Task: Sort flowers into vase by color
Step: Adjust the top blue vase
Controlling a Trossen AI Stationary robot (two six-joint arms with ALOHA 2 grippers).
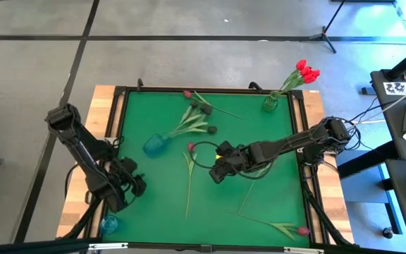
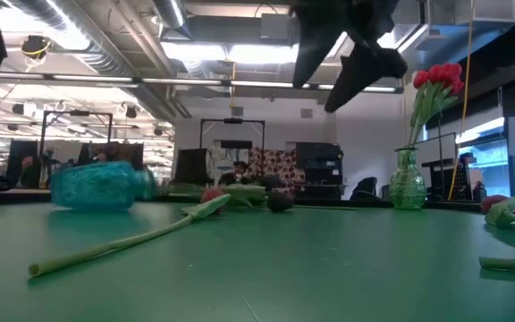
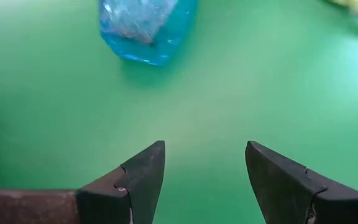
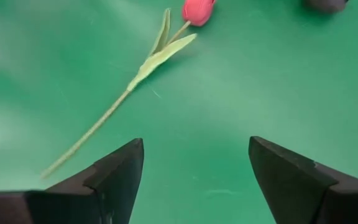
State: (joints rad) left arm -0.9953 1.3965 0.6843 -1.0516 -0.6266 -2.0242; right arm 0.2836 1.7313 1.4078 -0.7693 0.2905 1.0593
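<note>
The right gripper (image 1: 219, 171) hovers over the middle of the green felt table top (image 1: 259, 141), fingers spread wide and empty, lined up on a loose pink-red artificial tulip (image 4: 197, 10) lying flat just to its left, long pale green stem trailing toward the near edge. This looks like the approach before a pick: the next move calls for dropping lower and closing those open fingers across the thin stem, probably near the leaves, then carrying it to the right vase. That clear green glass vase (image 1: 270, 104) stands upright at the far right corner, already holding a bunch of bright red tulips (image 1: 305, 71). The blue glass vase (image 1: 154, 145) lies tipped on its side left of centre, with a cluster of dark maroon tulips (image 1: 196, 113) sprawled beside it. Another red tulip (image 1: 300, 230) lies at the near right corner. The left gripper (image 1: 127, 185) moves near the table's left edge, fingers apart, holding nothing.
</note>
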